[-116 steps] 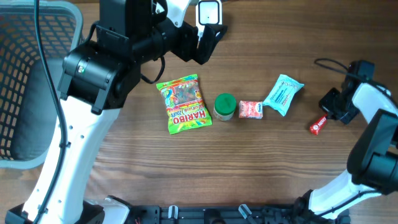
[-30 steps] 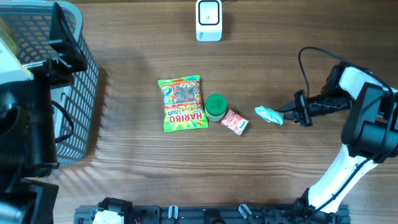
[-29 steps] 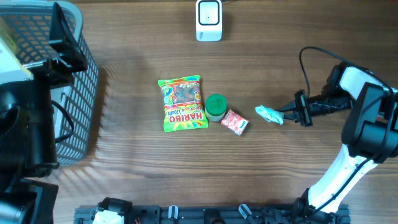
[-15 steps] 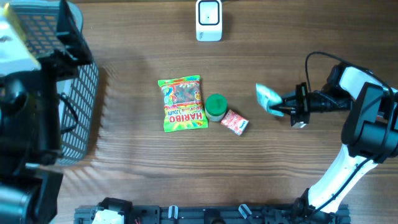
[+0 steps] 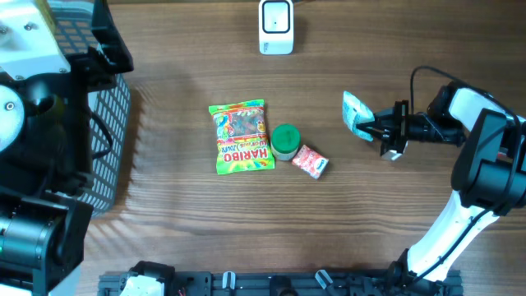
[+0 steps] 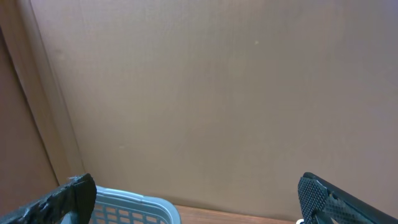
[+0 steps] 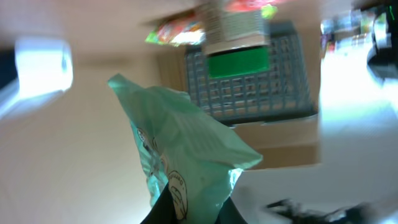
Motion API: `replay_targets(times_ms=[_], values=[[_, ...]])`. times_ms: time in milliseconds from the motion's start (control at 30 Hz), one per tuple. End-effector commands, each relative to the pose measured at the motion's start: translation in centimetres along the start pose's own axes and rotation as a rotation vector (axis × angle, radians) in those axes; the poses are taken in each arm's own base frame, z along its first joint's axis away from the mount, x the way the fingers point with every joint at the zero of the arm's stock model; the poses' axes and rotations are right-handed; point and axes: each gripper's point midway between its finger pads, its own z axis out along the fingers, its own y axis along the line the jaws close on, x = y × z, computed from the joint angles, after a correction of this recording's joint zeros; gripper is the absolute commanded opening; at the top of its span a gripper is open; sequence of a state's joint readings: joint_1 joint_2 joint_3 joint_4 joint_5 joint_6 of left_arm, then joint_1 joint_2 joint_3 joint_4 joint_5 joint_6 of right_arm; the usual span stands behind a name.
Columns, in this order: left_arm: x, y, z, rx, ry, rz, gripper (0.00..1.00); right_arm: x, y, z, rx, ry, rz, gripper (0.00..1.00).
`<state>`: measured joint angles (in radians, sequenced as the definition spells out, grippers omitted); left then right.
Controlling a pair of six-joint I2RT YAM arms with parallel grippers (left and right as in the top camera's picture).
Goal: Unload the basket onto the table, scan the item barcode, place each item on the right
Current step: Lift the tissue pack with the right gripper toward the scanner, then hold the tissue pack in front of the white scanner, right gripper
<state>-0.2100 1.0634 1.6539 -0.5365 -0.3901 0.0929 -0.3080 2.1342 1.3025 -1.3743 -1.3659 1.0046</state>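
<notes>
Up and toward the back moves the teal packet (image 5: 355, 113), now lifted off the tabletop (image 5: 394, 222). The right claw (image 5: 374, 130) pinches one end tight. The white scanner (image 5: 276, 26) is well apart, so scanning comes next. The left claw (image 6: 199, 198) is spread wide above the basket (image 6: 124, 208).

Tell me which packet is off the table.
The pale teal packet, pinched in the right gripper; the Haribo bag and the small red packet both lie flat on the table.
</notes>
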Motion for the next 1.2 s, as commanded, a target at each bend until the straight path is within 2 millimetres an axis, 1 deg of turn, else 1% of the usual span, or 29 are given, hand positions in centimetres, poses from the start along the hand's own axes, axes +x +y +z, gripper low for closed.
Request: replay_targets(times_ms=[0,33,100,167,200,267,300,333,367,500,533,600,667,733,833,900,1000,1100,1167], values=[[-0.2,-0.1,-0.1,0.010,-0.008,0.002,1.00,3.0,2.0,0.3,-0.143,0.143,-0.612,0.04],[-0.2,-0.1,-0.1,0.010,-0.007,0.002,1.00,3.7,2.1,0.6,-0.169,0.161,-0.730,0.04],[-0.2,-0.1,-0.1,0.011,-0.007,0.001,1.00,4.0,2.0,1.5,-0.154,0.168,-0.814,0.04],[-0.2,-0.1,-0.1,0.011,-0.007,-0.008,1.00,4.2,2.5,2.8,-0.115,0.176,-0.932,0.04],[-0.2,-0.1,-0.1,0.011,-0.008,-0.027,1.00,4.1,2.9,4.1,-0.056,0.157,-1.022,0.04],[-0.2,-0.1,-0.1,0.012,-0.007,-0.040,1.00,3.7,4.2,6.0,0.039,0.086,-1.139,0.04],[-0.2,-0.1,-0.1,0.011,-0.007,-0.040,1.00,3.6,5.6,7.1,0.091,0.012,-1.213,0.04],[-0.1,-0.1,-0.1,0.011,-0.006,-0.040,1.00,3.9,7.3,8.3,0.123,-0.066,-1.297,0.04],[-0.1,-0.1,0.0,0.010,-0.004,-0.039,1.00,4.9,9.6,9.6,0.140,-0.175,-1.410,0.04],[-0.1,-0.1,0.0,0.010,-0.004,-0.038,1.00,8.4,15.4,12.0,0.082,-0.462,-1.651,0.04],[-0.1,-0.1,0.0,0.010,-0.004,-0.038,1.00,8.9,16.7,12.4,0.045,-0.551,-1.650,0.04],[0.2,-0.2,0.4,0.010,0.003,-0.035,1.00,9.2,18.1,13.2,-0.019,-0.646,-1.613,0.04],[0.6,-0.5,0.9,0.010,0.016,-0.028,1.00,9.4,18.7,14.5,-0.052,-0.655,-1.626,0.04],[1.1,-0.7,1.5,0.010,0.032,-0.004,1.00,8.9,19.3,15.7,-0.073,-0.689,-1.629,0.05],[1.8,-1.1,2.4,0.010,0.054,0.004,1.00,7.8,19.9,16.8,-0.094,-0.743,-1.586,0.05],[2.5,-1.4,3.1,0.010,0.072,0.011,1.00,6.9,19.9,18.3,-0.107,-0.733,-1.557,0.05],[3.3,-1.6,3.9,0.003,0.096,0.022,1.00,4.8,20.3,20.7,-0.135,-0.690,-1.493,0.05],[3.7,-0.9,4.3,-0.047,0.106,0.029,1.00,3.1,20.4,22.4,-0.144,-0.639,-1.460,0.05],[3.6,-0.4,4.2,-0.076,0.105,0.030,1.00,2.2,20.4,22.6,-0.148,-0.640,-1.417,0.05]])
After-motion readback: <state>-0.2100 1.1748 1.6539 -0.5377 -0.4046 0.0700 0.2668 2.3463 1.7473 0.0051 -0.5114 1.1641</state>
